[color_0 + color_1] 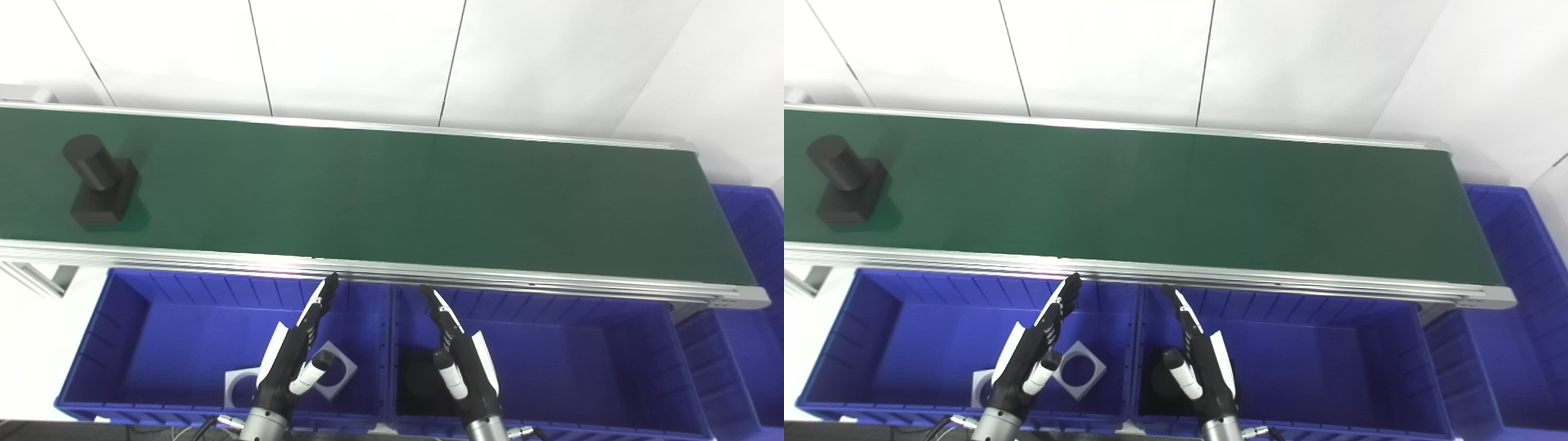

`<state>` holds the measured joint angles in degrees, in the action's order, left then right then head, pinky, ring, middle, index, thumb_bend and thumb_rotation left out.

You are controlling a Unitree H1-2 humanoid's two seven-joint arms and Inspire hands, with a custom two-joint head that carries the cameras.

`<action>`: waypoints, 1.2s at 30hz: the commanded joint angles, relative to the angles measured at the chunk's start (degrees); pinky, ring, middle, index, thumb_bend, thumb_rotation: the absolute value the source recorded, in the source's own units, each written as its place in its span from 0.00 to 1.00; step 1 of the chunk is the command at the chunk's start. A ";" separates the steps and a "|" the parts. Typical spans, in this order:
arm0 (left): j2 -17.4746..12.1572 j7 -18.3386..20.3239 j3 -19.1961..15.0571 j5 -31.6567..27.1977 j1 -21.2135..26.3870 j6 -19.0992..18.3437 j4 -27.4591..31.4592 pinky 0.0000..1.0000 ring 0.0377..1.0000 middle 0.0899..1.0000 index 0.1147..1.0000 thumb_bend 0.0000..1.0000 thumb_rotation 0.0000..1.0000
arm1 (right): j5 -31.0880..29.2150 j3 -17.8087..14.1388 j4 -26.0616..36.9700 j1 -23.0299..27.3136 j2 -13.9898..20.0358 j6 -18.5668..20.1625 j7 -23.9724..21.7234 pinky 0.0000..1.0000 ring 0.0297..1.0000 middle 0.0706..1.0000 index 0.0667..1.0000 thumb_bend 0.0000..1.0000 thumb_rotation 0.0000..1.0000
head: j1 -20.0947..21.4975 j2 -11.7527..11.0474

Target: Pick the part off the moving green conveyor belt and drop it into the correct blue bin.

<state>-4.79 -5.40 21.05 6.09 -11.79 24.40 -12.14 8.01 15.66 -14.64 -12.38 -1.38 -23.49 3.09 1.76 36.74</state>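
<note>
Industrial test cell or lab — not a home. A long green conveyor belt (392,202) in an aluminium frame (380,269) runs past a plain white panelled wall (355,55). Blue plastic sorting bins (551,361) sit below its near edge — another bin (753,245) at the belt's right end.

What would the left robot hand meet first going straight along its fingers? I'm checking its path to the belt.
Probably the silver near rail of the conveyor, just beyond the left robot hand; its open fingers point up toward it. Height is unclear, so it might pass over onto the green belt.
</note>
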 commanded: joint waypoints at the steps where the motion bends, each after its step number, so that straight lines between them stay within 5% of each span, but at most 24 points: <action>1: 0.65 0.51 0.02 0.34 -0.11 2.50 1.92 0.98 0.98 0.98 0.97 0.95 1.00 | 0.07 0.38 0.66 0.67 -0.47 -3.40 0.49 0.99 0.99 0.97 0.93 0.99 1.00 | -0.05 -0.05; 29: 0.64 0.17 0.67 1.91 0.82 2.51 1.06 0.95 0.97 0.96 0.95 0.89 0.95 | -0.55 1.43 0.16 0.50 0.20 -3.44 3.18 0.96 0.96 0.96 0.92 0.93 1.00 | 0.69 0.03; 36: 0.63 -0.43 1.22 2.37 1.00 2.52 -0.42 0.94 0.96 0.95 0.95 0.89 0.94 | -0.90 1.52 -1.42 0.66 0.32 -3.44 3.73 0.97 0.97 0.96 0.91 0.96 1.00 | -0.49 -3.78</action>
<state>-4.60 -5.08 21.78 7.92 -11.57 24.41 -12.92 7.55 16.69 -16.43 -12.40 -1.03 -23.56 5.84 1.32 32.97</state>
